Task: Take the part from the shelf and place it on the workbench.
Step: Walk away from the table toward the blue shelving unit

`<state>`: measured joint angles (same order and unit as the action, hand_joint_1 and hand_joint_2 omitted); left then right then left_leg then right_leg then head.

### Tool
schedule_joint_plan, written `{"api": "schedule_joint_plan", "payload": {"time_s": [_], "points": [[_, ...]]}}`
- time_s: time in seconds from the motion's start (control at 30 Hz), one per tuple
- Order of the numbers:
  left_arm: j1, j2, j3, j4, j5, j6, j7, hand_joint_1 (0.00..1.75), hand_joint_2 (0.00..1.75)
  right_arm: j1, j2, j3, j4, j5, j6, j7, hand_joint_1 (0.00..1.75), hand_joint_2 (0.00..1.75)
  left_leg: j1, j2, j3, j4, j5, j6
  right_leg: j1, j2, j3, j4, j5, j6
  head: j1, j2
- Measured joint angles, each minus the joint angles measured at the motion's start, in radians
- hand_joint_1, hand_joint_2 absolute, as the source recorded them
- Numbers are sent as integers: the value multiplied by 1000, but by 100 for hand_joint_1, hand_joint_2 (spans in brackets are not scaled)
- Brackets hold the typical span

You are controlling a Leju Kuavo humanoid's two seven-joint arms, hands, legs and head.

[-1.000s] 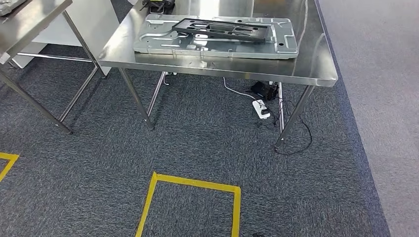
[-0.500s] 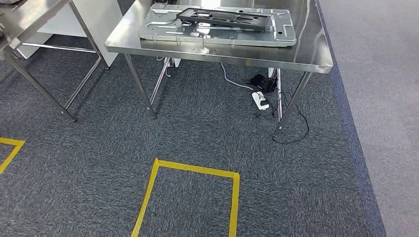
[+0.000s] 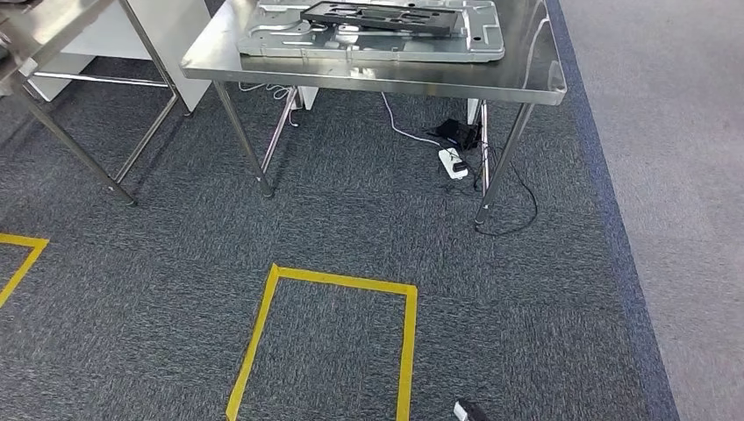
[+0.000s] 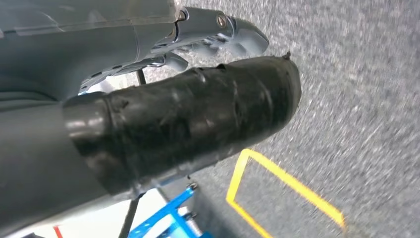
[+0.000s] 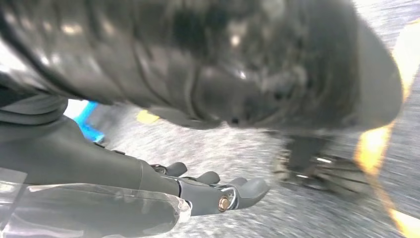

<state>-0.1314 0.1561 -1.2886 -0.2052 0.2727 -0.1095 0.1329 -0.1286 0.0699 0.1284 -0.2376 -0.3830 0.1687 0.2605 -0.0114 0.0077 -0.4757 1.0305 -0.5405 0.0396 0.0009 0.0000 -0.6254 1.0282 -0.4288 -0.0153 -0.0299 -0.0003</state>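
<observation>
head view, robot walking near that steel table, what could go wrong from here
Loose cables and a white power strip lie on the carpet beside the steel table's near right leg; a step there could snag them. The black part rests loosely on the grey metal panel, so bumping the table might shift it.

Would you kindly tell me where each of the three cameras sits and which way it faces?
Head view: high on the body, looking down at the steel workbench, the carpet and a yellow tape square.
Left wrist view: behind the left robot hand, facing carpet.
Right wrist view: behind the right robot hand, facing blurred carpet.
Shared: head and left wrist views both show yellow floor tape.
</observation>
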Motion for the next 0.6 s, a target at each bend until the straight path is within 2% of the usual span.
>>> {"api": "schedule_joint_plan", "payload": {"time_s": [0.03,0.1,0.13,0.17,0.2,0.27,0.3,0.33,0.37,0.4,0.43,0.47,0.5,0.53,0.6], "points": [[-3,2,-2,0,-1,-1,2,0,0,-8,-3,0,-11,-27,-7,17,0,0,-5,0,21,-38,-7,4,-1,-2,-4,-2,9,6,-1,0],[-7,4,-7,0,-2,-5,6,0,0,-17,-10,7,-24,-86,-19,29,0,0,-5,2,20,-65,2,5,-2,-5,-8,-5,23,18,-1,0],[-7,5,-9,0,-2,-7,8,0,0,-20,-15,14,-28,-117,-23,26,0,0,-2,5,14,-72,13,6,-2,-5,-11,1,14,24,0,0],[-7,5,-10,0,-2,-11,10,0,0,-21,-20,25,-32,-148,-26,21,0,0,1,9,7,-78,24,10,-2,-4,-18,22,-14,30,2,0],[-6,4,-11,0,-2,-14,10,0,0,-19,-25,36,-34,-178,-30,16,0,0,4,14,-1,-82,35,14,-3,-2,-30,63,-60,34,4,0],[-3,4,-11,0,-2,-19,12,0,0,-14,-32,59,-40,-224,-35,7,0,0,4,22,-28,-78,55,21,-6,-1,-61,182,-154,42,6,0],[-3,4,-12,0,-3,-20,12,0,0,-12,-34,70,-43,-237,-36,5,0,0,4,26,-44,-73,64,20,-9,-1,-69,235,-173,46,6,0],[-2,4,-12,0,-3,-20,13,0,0,-10,-37,80,-45,-245,-36,3,0,0,5,31,-61,-67,73,18,-13,-2,-66,264,-166,51,6,0],[-2,4,-12,0,-3,-21,13,0,0,-10,-40,90,-48,-253,-36,2,0,0,6,36,-81,-58,81,15,-18,-3,-48,261,-139,57,6,0],[-2,4,-12,0,-3,-21,13,0,0,-10,-43,101,-51,-263,-37,1,0,0,9,41,-100,-46,86,10,-23,-8,-13,226,-106,62,6,0],[-3,5,-12,0,-4,-22,13,0,0,-10,-46,112,-55,-277,-38,1,0,0,10,46,-118,-31,89,5,-27,-20,35,168,-89,67,6,0],[-2,5,-12,0,-4,-22,13,0,0,-11,-49,124,-59,-294,-39,1,0,0,10,50,-134,-14,91,0,-26,-31,82,102,-89,68,6,0],[-1,6,-12,0,-5,-24,13,0,0,-12,-52,137,-63,-313,-41,0,0,0,9,56,-145,0,92,-7,-25,-41,114,50,-101,64,7,0],[-1,6,-12,0,-7,-25,13,0,0,-13,-54,150,-67,-332,-42,-1,0,0,8,61,-152,9,95,-13,-22,-45,131,17,-115,57,7,0],[0,6,-13,0,-10,-29,13,0,0,-12,-60,177,-72,-368,-47,-3,0,0,9,72,-156,13,106,-25,-19,-34,124,4,-114,35,8,0]]}}
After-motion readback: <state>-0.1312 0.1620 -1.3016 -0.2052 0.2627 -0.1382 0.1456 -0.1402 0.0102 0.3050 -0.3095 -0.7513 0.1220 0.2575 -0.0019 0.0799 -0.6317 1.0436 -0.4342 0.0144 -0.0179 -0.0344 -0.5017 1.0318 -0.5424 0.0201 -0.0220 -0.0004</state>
